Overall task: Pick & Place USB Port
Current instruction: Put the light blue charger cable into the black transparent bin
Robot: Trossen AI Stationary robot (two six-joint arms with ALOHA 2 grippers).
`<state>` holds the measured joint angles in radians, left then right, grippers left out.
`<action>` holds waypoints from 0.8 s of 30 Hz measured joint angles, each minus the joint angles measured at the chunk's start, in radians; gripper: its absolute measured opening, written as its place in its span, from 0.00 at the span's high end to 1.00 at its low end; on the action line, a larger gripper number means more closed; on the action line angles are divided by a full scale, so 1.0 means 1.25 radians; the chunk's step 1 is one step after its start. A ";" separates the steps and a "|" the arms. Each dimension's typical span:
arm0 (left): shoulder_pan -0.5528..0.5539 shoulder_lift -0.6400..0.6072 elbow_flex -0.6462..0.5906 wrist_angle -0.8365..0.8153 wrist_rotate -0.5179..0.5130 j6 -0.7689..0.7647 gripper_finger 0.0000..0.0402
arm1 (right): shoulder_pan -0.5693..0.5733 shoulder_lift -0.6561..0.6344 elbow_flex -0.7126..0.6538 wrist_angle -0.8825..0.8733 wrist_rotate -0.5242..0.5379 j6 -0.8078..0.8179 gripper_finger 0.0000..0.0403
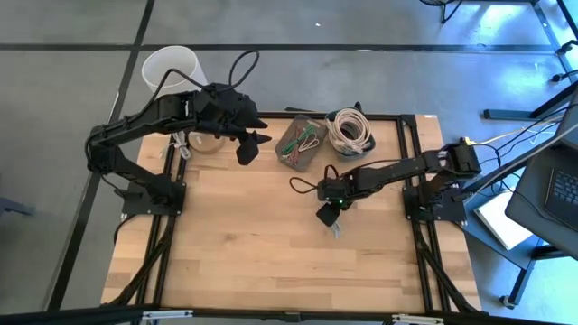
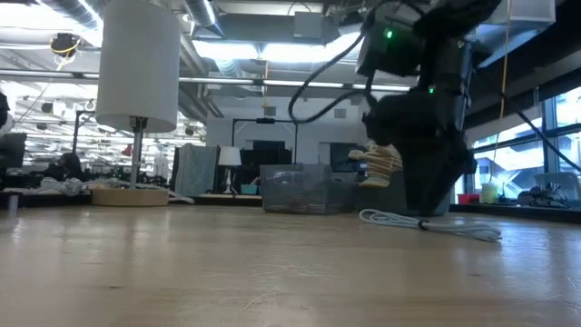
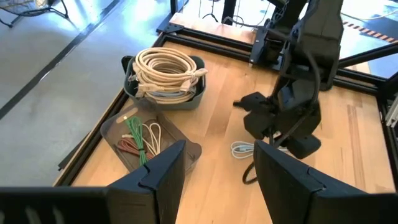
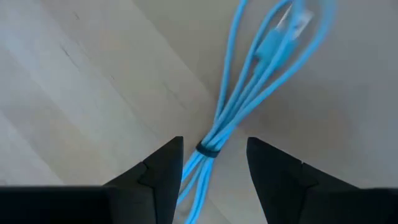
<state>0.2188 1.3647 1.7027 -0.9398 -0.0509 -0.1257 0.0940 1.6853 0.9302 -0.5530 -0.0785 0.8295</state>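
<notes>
No text, label, brand, number or sign can be read in any of the views; the table, the trays, the cables and the arms carry no legible marking, and the room behind is too far off to read anything

Grey concrete floor (image 1: 54, 108) around the table — bright ceiling lights (image 2: 245, 50), windows (image 2: 558, 136) behind.
</notes>
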 joint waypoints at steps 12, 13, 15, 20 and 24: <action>0.000 0.000 0.000 -0.001 0.020 0.007 0.55 | 0.000 0.061 0.004 0.015 -0.038 0.002 0.71; 0.000 0.000 0.000 -0.001 0.021 0.007 0.55 | 0.000 0.061 0.003 0.012 -0.036 0.000 0.77; 0.000 0.000 0.000 -0.001 0.020 0.007 0.55 | -0.001 0.061 0.002 0.009 -0.036 -0.001 0.92; 0.000 0.000 0.000 -0.001 0.020 0.007 0.55 | -0.001 0.061 0.002 0.010 -0.035 -0.003 0.97; 0.000 0.000 0.000 -0.002 0.020 0.007 0.55 | 0.000 0.054 0.017 -0.008 -0.033 -0.014 0.99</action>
<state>0.2188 1.3647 1.7027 -0.9421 -0.0254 -0.1166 0.0940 1.7526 0.9512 -0.5624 -0.1199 0.8114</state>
